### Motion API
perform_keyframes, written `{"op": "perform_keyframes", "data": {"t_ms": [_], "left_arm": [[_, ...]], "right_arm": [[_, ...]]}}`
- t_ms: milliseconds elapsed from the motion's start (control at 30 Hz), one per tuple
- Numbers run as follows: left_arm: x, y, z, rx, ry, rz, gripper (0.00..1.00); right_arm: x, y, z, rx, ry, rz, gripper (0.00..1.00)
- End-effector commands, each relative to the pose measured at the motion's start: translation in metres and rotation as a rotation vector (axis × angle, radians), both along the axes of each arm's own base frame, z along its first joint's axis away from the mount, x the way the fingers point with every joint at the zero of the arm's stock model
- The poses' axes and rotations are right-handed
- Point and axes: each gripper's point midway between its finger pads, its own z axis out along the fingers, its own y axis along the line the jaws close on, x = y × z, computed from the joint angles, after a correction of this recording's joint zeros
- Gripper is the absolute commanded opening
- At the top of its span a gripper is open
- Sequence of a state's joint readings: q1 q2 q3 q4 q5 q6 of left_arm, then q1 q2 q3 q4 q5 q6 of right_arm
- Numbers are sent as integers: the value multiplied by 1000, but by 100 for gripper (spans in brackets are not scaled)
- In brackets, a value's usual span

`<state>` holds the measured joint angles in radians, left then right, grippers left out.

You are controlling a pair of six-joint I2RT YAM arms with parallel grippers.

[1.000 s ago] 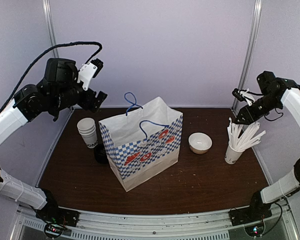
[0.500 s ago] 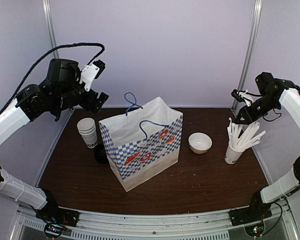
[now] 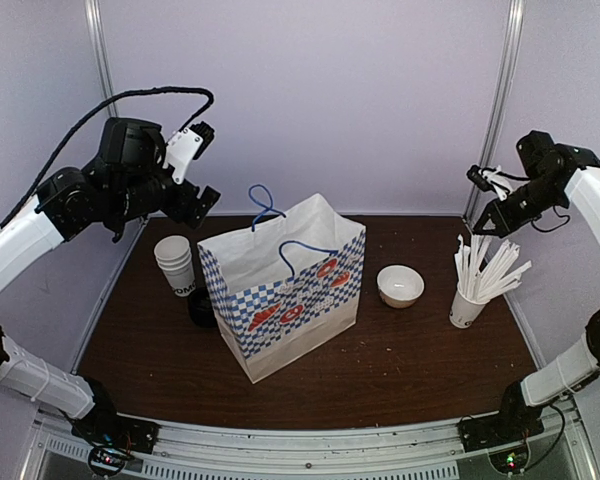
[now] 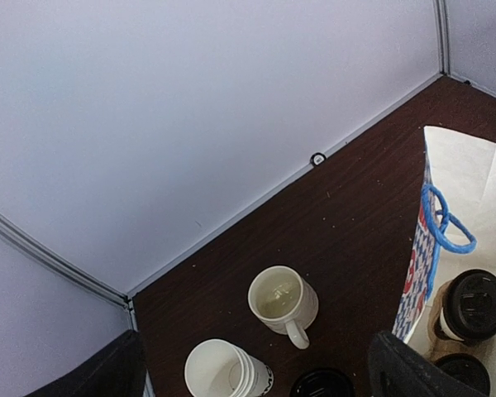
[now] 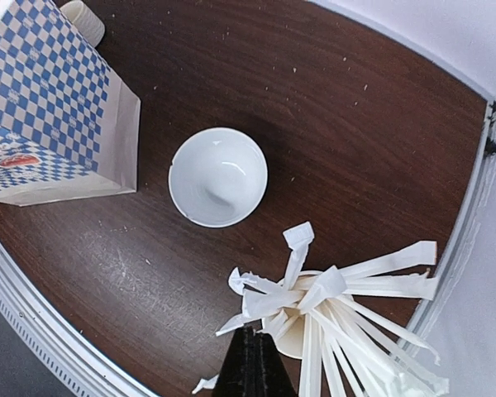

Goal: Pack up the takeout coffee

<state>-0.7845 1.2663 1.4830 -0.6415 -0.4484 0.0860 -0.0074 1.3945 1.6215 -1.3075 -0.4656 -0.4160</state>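
The takeout coffee (image 4: pixel 473 304), a white paper cup with a black lid, stands inside the blue-checked paper bag (image 3: pixel 285 290); a second black lid (image 4: pixel 459 370) shows beside it. In the top view the cup is hidden by the bag's walls. My left gripper (image 3: pixel 198 197) hangs open and empty high above the table's back left, over the mug and cup stack, its fingers (image 4: pixel 107 374) spread wide. My right gripper (image 3: pixel 483 222) is shut, holding a white paper-wrapped straw, and held above the cup of straws (image 5: pixel 347 322).
A cream handled mug (image 4: pixel 283 303), a stack of white paper cups (image 3: pixel 177 264) and a stack of black lids (image 3: pixel 201 309) sit left of the bag. A white bowl (image 3: pixel 400 285) sits right of it. The back wall and side posts are close.
The right gripper has risen a little and drawn back toward the right post. The left gripper has drifted slightly right. Nothing on the table has moved.
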Motion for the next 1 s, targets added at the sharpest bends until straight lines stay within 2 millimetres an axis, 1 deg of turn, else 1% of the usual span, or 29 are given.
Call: {"op": "perform_keyframes", "data": {"t_ms": [0, 67, 167, 267, 333, 400, 467, 567, 667, 867, 933, 967], "left_arm": [[4, -3, 16, -14, -30, -1, 98], [5, -2, 18, -2, -38, 6, 98], [8, 2, 22, 17, -48, 25, 97], [14, 9, 25, 29, -58, 50, 98], [20, 14, 24, 32, -54, 68, 97], [26, 18, 20, 38, -44, 84, 98], [32, 23, 14, 40, -32, 103, 97], [40, 32, 6, 31, 0, 130, 98], [41, 36, 3, 16, 13, 138, 98], [40, 37, 2, 7, 22, 143, 98], [39, 37, 1, 6, 26, 144, 97], [39, 38, 0, 8, 30, 145, 98]], "right_arm": [[-14, -4, 46, -25, -92, 4, 0], [-19, -3, 67, -28, -147, 22, 0], [-24, 3, 91, -16, -222, 64, 0], [-31, 13, 120, 15, -291, 124, 0], [-36, 18, 146, 35, -373, 152, 0], [-43, 28, 171, 75, -444, 201, 0], [-50, 38, 190, 124, -492, 243, 0], [-56, 54, 215, 219, -550, 312, 0], [-52, 63, 238, 304, -604, 331, 0], [-53, 94, 277, 586, -602, 476, 0], [-49, 99, 289, 653, -604, 502, 0], [-50, 109, 293, 686, -593, 538, 0]]}}
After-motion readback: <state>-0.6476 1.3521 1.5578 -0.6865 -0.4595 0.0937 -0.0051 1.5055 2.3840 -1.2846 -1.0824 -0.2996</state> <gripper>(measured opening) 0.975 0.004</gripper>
